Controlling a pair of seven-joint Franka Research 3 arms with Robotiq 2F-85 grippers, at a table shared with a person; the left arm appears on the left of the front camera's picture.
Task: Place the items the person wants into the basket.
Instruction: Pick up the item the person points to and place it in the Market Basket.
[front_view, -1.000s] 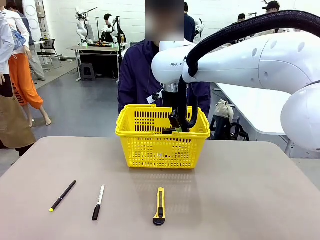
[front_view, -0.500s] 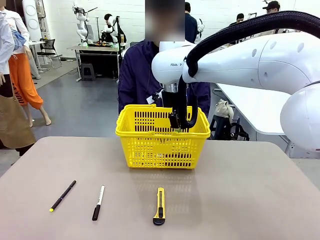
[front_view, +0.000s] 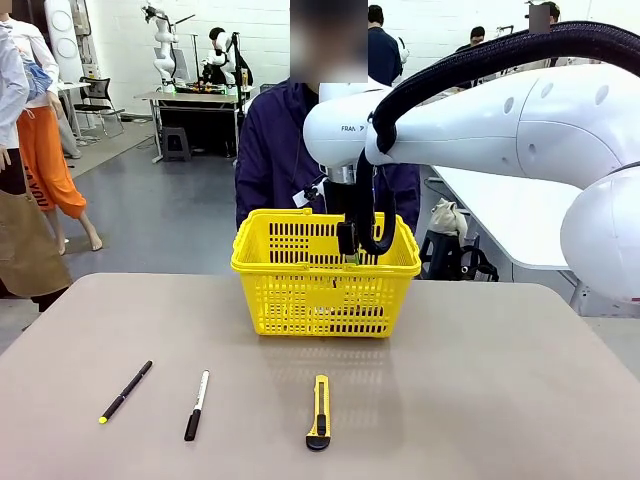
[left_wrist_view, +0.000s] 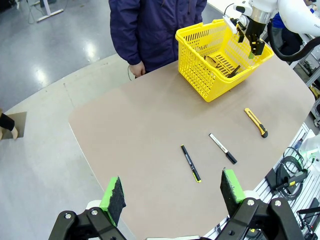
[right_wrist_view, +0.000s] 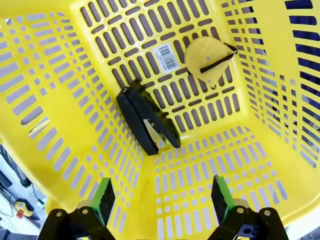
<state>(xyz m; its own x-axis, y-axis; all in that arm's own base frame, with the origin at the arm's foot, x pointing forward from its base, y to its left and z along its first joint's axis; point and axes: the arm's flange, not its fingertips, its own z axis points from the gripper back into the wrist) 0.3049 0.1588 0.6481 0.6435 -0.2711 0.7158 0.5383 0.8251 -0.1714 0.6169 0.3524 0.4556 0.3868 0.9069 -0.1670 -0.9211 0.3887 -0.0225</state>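
Note:
The yellow basket (front_view: 300, 300) stands at the far middle of the table, in front of the person (front_view: 275, 150) in the purple jacket. My right gripper (front_view: 352, 252) hangs open just above the basket's rim. In the right wrist view its green pads (right_wrist_view: 104, 196) are spread over the basket floor (right_wrist_view: 200, 165), where the black stapler (right_wrist_view: 147, 122) and the round yellow tape measure (right_wrist_view: 207, 61) lie. The yellow-and-black utility knife (front_view: 319, 411) lies on the table near the front edge. My left gripper (left_wrist_view: 173, 190) is open, high above the table (left_wrist_view: 150, 125) and far from everything.
A black pen with a yellow tip (front_view: 126, 390) and a white-and-black marker (front_view: 197, 404) lie at the front left of the table. The person's hand (left_wrist_view: 136, 69) hangs at the table's far edge. Cables (left_wrist_view: 292, 167) run beside the table.
My right gripper has opened fully. Nothing on the table has moved.

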